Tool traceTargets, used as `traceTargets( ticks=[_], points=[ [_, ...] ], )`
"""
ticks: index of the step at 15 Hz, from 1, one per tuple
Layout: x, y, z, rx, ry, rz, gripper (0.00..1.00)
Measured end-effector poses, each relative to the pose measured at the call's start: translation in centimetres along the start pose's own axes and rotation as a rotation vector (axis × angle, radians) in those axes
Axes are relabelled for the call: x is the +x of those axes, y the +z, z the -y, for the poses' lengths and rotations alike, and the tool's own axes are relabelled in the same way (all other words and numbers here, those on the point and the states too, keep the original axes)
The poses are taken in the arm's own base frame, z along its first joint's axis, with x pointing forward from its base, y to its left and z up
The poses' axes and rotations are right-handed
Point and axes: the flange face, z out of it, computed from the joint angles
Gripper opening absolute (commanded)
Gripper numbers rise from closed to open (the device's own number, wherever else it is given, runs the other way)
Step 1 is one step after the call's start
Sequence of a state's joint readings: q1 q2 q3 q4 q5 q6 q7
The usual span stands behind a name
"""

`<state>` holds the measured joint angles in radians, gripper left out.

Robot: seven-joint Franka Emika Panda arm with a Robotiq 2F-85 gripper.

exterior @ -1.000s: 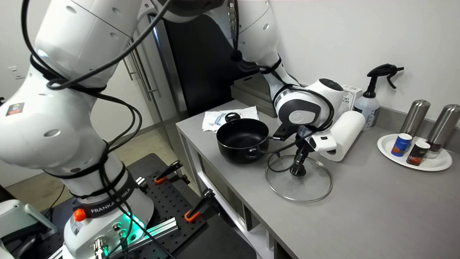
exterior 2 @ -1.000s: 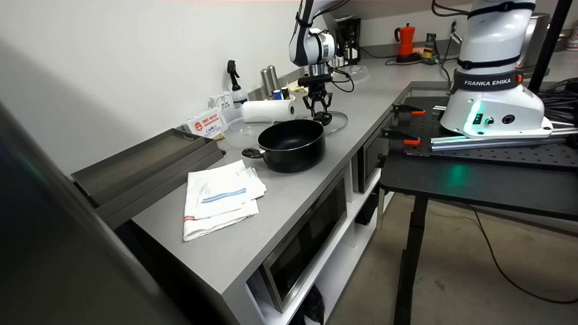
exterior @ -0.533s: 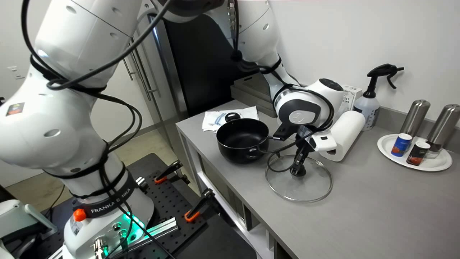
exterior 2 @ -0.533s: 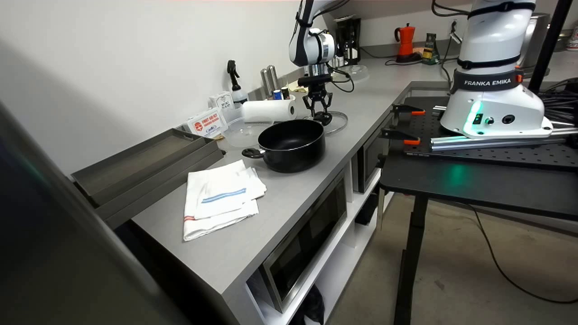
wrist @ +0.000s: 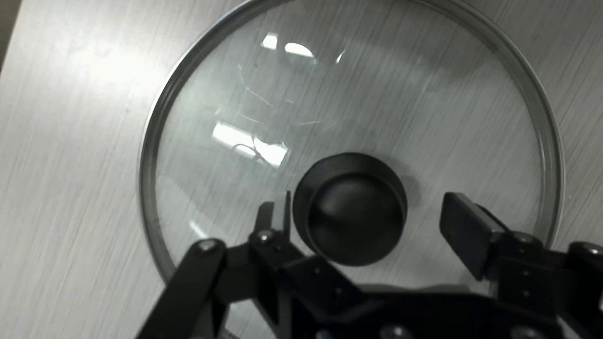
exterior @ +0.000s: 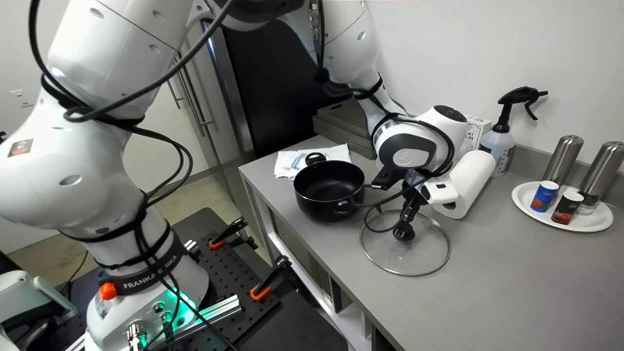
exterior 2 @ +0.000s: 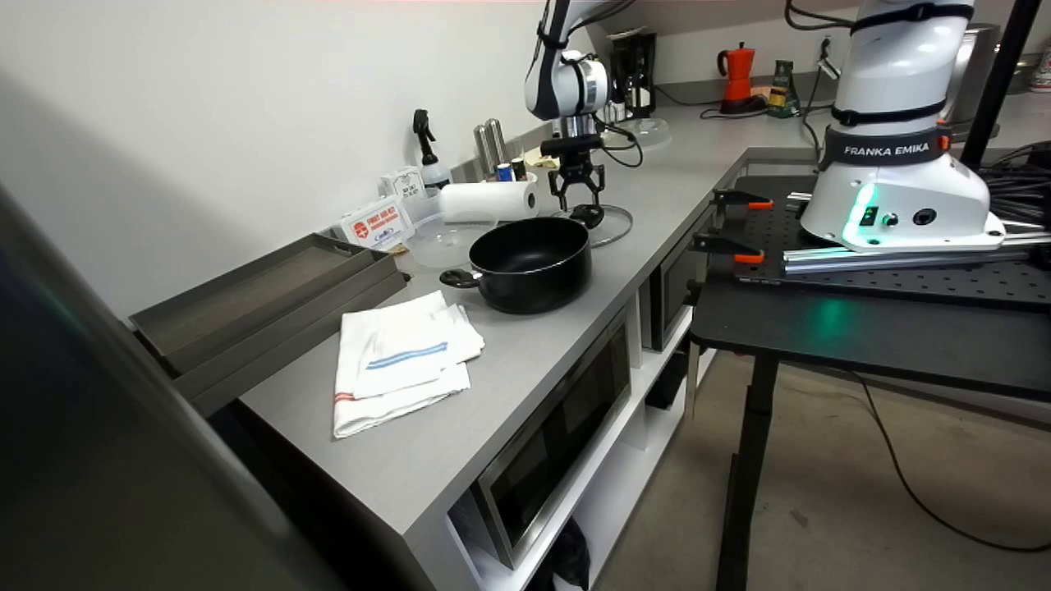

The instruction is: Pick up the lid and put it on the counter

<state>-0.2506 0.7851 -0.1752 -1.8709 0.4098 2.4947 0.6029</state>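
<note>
The round glass lid (wrist: 447, 117) with a metal rim lies flat on the grey counter (wrist: 70, 212), and its black knob (wrist: 358, 216) points up. Around that knob stands my gripper (wrist: 367, 200), jaws apart. The left finger (wrist: 281, 214) is close beside the knob, while a clear gap separates the knob from the right finger (wrist: 466, 235). In both exterior views the lid (exterior: 424, 253) rests beside the black pot, with the gripper (exterior 2: 580, 203) directly over its middle. Whether the left finger touches the knob I cannot tell.
The black pot (exterior: 329, 204) stands close to the lid's rim. Behind are a paper towel roll (exterior: 468, 183), a spray bottle (exterior: 497, 146) and a white plate (exterior: 524, 195) with shakers. A folded towel (exterior 2: 402, 361) and grey trays (exterior 2: 263, 295) lie at the counter's end.
The gripper's fingers have spread apart, letting go of the knob. The lid has settled very slightly lower; the arm has barely moved.
</note>
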Motion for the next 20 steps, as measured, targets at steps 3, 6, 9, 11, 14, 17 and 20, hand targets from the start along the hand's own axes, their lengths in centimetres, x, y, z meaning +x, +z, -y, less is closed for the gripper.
traceTargets(
  ticks=[3, 6, 9, 11, 14, 17, 20],
  points=[
    [0.1, -0.1, 0.1, 0.003, 0.0, -0.002, 0.96],
    [0.1, -0.2, 0.2, 0.005, 0.0, -0.003, 1.0],
    [0.2, -0.3, 0.2, 0.007, 0.0, -0.004, 1.0],
    [0.2, -0.4, 0.3, 0.008, 0.0, -0.004, 1.0],
    [0.2, -0.6, 0.4, 0.011, -0.003, -0.005, 1.0],
    [0.0, -1.5, 0.8, 0.025, -0.025, -0.01, 1.0],
    [-0.5, -3.5, 0.9, 0.048, -0.056, -0.016, 1.0]
  ],
)
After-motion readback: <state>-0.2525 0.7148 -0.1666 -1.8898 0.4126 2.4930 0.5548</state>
